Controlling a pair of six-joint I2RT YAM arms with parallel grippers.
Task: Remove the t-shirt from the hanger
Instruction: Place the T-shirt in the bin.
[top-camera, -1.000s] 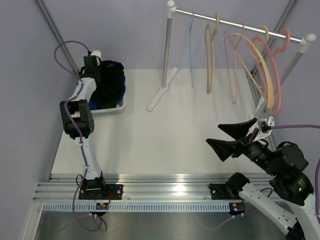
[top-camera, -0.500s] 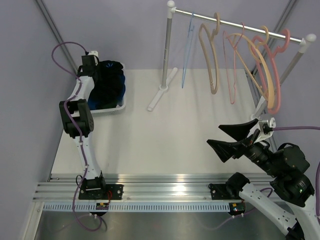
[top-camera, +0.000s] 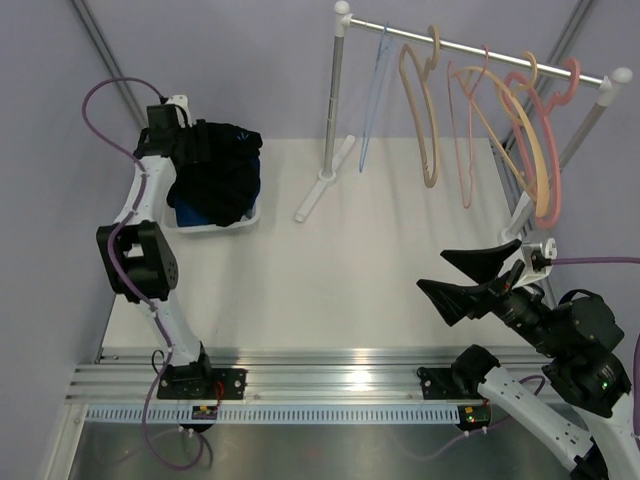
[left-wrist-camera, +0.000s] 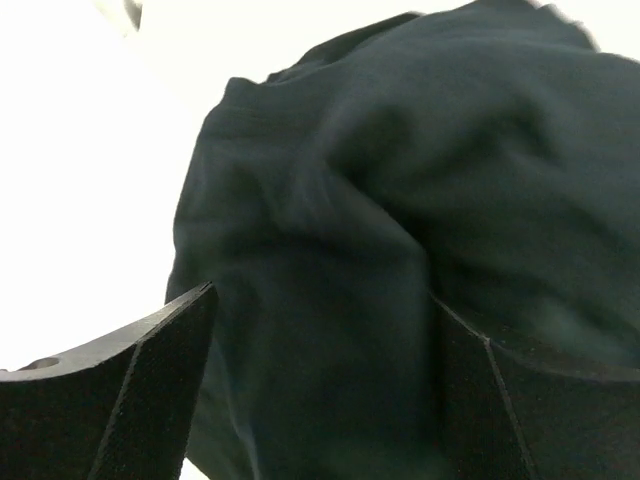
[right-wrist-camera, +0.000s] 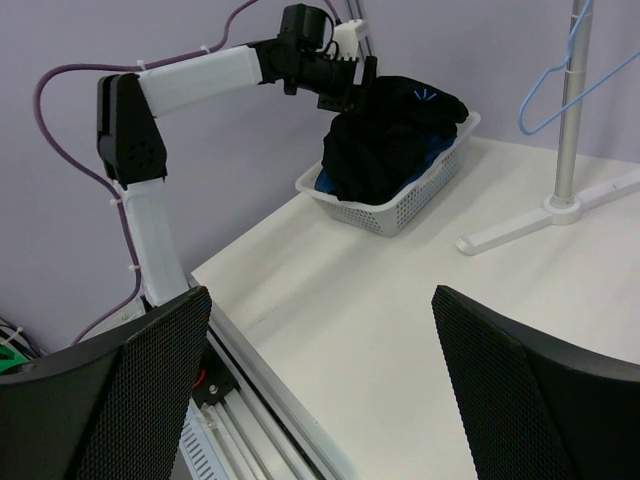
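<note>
The dark t-shirt (top-camera: 218, 170) lies heaped in a white basket (top-camera: 215, 226) at the table's far left, spilling over its rim. My left gripper (top-camera: 185, 140) hovers at the heap's back left corner. In the left wrist view its fingers stand wide apart, open (left-wrist-camera: 320, 292), with the t-shirt's dark cloth (left-wrist-camera: 400, 200) filling the view beyond them. My right gripper (top-camera: 432, 272) is open over the table's near right, nothing between its fingers (right-wrist-camera: 320, 292). The right wrist view shows the t-shirt (right-wrist-camera: 395, 135) in the basket (right-wrist-camera: 400, 205). Several hangers, a thin blue hanger (top-camera: 372, 90) leftmost, hang bare on the rail.
A clothes rack stands at the back right: a rail (top-camera: 470, 45), a grey post (top-camera: 333, 110) and a white foot (top-camera: 322, 180) on the table. Tan, pink and orange hangers (top-camera: 500, 130) crowd the rail above my right arm. A purple wall lies close on the left.
My left gripper has opened and pulled up and to the left; the t-shirt now sits spread over the basket. The blue and tan hangers have swung on the rail. The right arm barely moved.
</note>
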